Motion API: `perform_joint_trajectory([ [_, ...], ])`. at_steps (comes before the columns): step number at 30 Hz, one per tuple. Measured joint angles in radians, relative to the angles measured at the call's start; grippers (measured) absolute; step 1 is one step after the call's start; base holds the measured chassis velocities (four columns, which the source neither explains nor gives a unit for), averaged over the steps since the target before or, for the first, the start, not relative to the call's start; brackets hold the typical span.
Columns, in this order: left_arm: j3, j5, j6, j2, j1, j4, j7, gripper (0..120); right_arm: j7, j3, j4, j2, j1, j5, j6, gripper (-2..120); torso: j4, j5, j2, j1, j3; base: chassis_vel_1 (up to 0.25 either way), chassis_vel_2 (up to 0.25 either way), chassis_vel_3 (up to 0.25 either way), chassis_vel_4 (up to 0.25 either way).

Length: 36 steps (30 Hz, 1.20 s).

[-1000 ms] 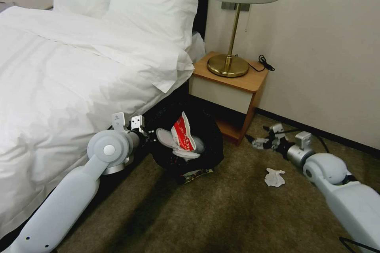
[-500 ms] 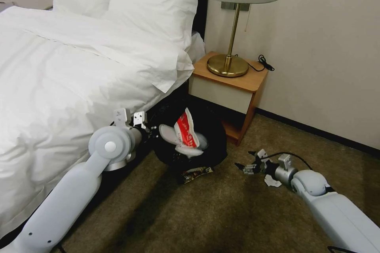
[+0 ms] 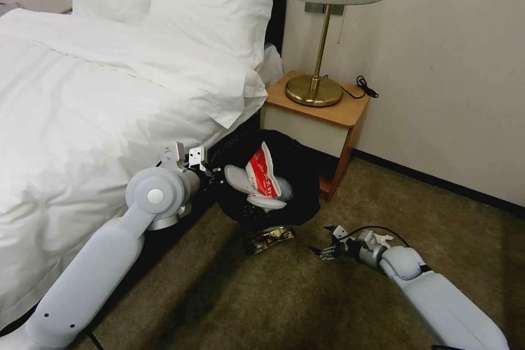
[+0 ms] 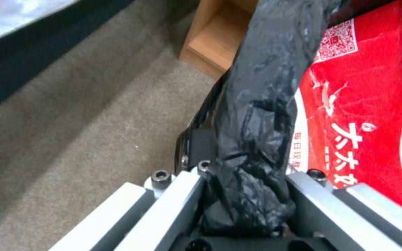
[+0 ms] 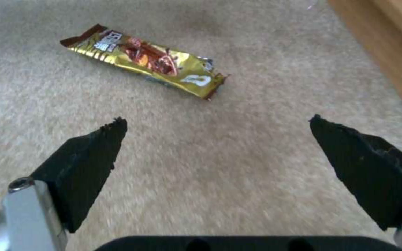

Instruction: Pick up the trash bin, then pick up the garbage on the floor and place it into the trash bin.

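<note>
The trash bin, lined with a black bag, hangs tilted beside the bed, with my left gripper shut on its left rim. In the left wrist view the black bag rim is pinched between the jaws of that gripper. White slippers and a red wrapper stick out of the bin. A gold-brown snack packet lies on the carpet just in front of it. My right gripper is low over the carpet, right of the packet, open and empty. A white tissue peeks from behind the right wrist.
A wooden nightstand with a brass lamp stands against the wall behind the bin. The bed with its hanging white duvet borders the left side. Open carpet lies in front.
My right arm has swung left, from near the nightstand, over the tissue, to beside the snack packet. My left arm has carried the bin slightly up and to the right.
</note>
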Motion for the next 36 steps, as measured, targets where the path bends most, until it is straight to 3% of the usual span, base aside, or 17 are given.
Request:
perform_joint_trajectory([
  [15, -0.029, -0.003, 0.0, 0.022, 0.007, -0.019, -0.003, 0, 0.048, -0.079, -0.187, 0.219, 0.121, -0.031, -0.03, 100, 0.0003, 0.0, 0.0, 0.0, 0.0, 0.0, 0.0, 0.0, 0.0],
  [26, -0.03, -0.003, 0.0, 0.011, 0.006, -0.018, -0.003, 0, 0.045, -0.134, -0.298, 0.272, 0.198, -0.095, -0.033, 100, 0.0001, -0.0001, 0.0, 0.0, 0.0, 0.0, 0.0, 0.0, 0.0],
  [36, -0.034, -0.002, 0.0, 0.005, 0.005, -0.016, -0.003, 0, 0.055, -0.146, -0.406, 0.319, 0.252, -0.242, -0.028, 100, 0.0003, 0.0001, 0.0, 0.0, 0.0, 0.0, 0.0, 0.0, 0.0],
])
